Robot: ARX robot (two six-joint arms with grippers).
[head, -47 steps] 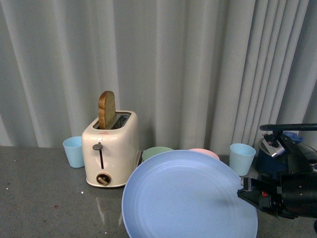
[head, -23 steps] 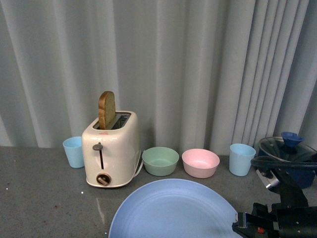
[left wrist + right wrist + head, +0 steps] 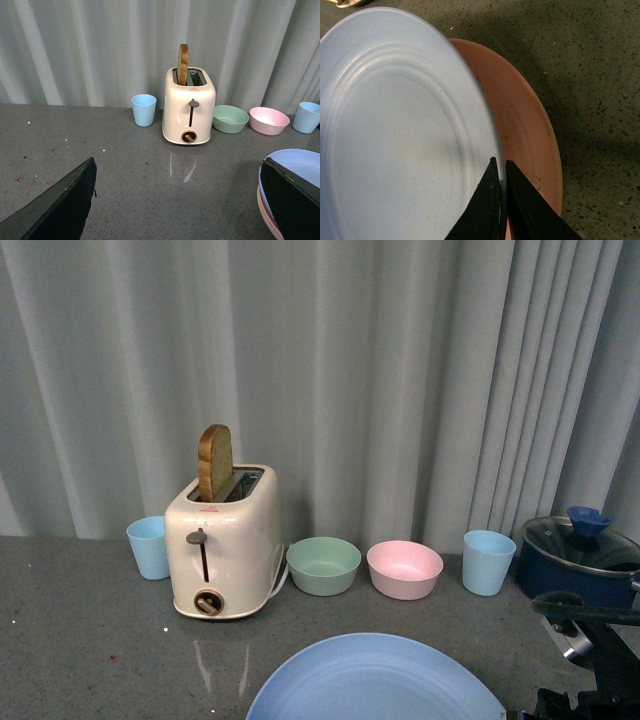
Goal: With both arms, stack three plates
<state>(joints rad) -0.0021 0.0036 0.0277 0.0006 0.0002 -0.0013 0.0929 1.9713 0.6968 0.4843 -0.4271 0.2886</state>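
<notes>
Over the pink plate (image 3: pixel 530 130), the right gripper (image 3: pixel 501 175) pinches the blue plate's (image 3: pixel 400 130) rim, off-centre, so letting go could leave it crooked; left gripper (image 3: pixel 175 200) gapes empty.

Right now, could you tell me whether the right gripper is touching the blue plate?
Touching. In the right wrist view the right gripper has its fingers closed on the rim of the blue plate.
</notes>
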